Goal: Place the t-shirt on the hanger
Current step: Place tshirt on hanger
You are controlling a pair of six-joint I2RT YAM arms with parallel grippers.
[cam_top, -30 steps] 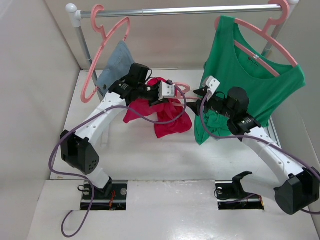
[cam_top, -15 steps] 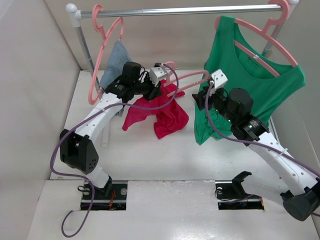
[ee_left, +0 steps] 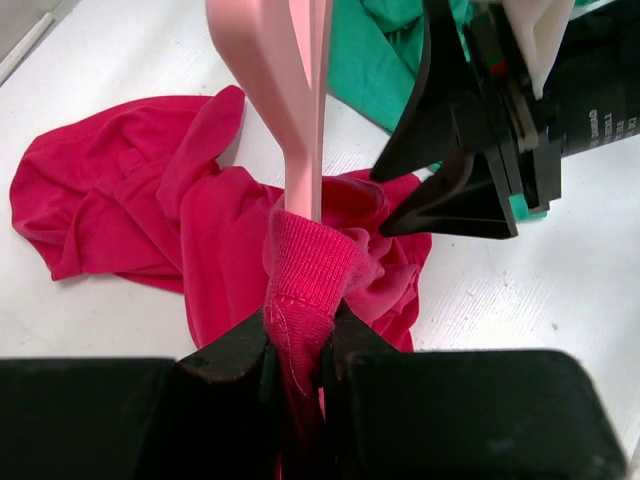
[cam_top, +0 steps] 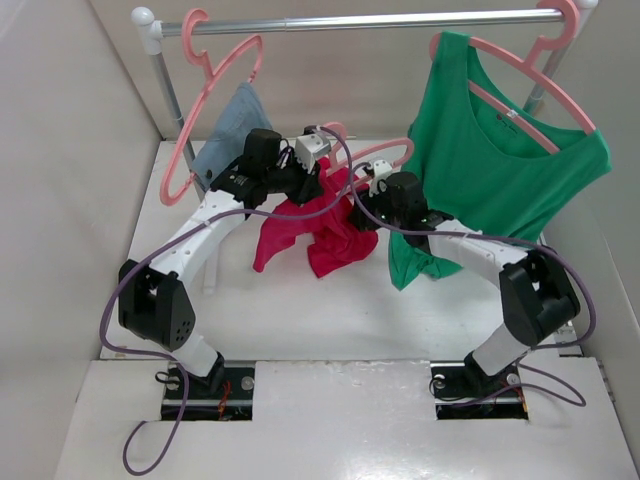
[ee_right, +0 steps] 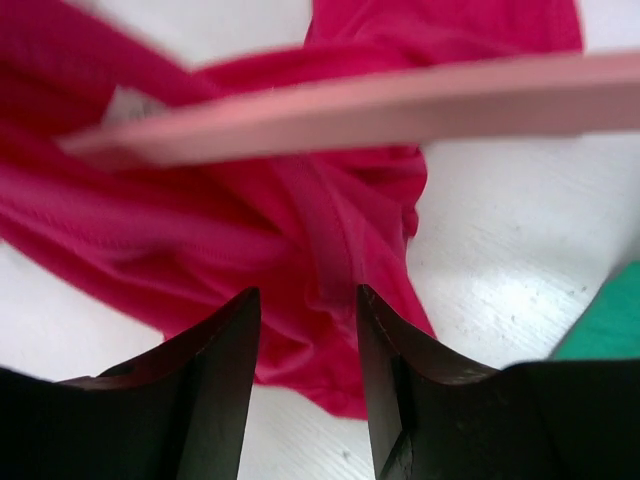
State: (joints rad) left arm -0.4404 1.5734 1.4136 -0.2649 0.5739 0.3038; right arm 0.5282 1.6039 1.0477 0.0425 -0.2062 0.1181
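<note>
The crimson t-shirt [cam_top: 325, 235] hangs bunched from my left gripper [cam_top: 325, 178], its lower part lying on the white table. In the left wrist view the left gripper [ee_left: 298, 345] is shut on a ribbed hem of the t-shirt [ee_left: 305, 265], and one arm of the pink hanger [ee_left: 300, 110] runs down into that fold. The hanger [cam_top: 385, 152] sticks out to the right above the shirt. My right gripper [cam_top: 362, 208] is open just right of the shirt. In the right wrist view the open right gripper [ee_right: 308, 330] is over red cloth [ee_right: 330, 230], below the hanger arm [ee_right: 400, 105].
A metal rail [cam_top: 350, 20] spans the back. A green tank top [cam_top: 500, 170] hangs on its own pink hanger at right, close behind my right arm. A blue-grey garment [cam_top: 225, 130] hangs on another pink hanger [cam_top: 205, 95] at left. Walls close in both sides.
My right gripper has moved left and down, from the hanger's right end to the shirt below the hanger. My left gripper has shifted the shirt slightly and still holds it.
</note>
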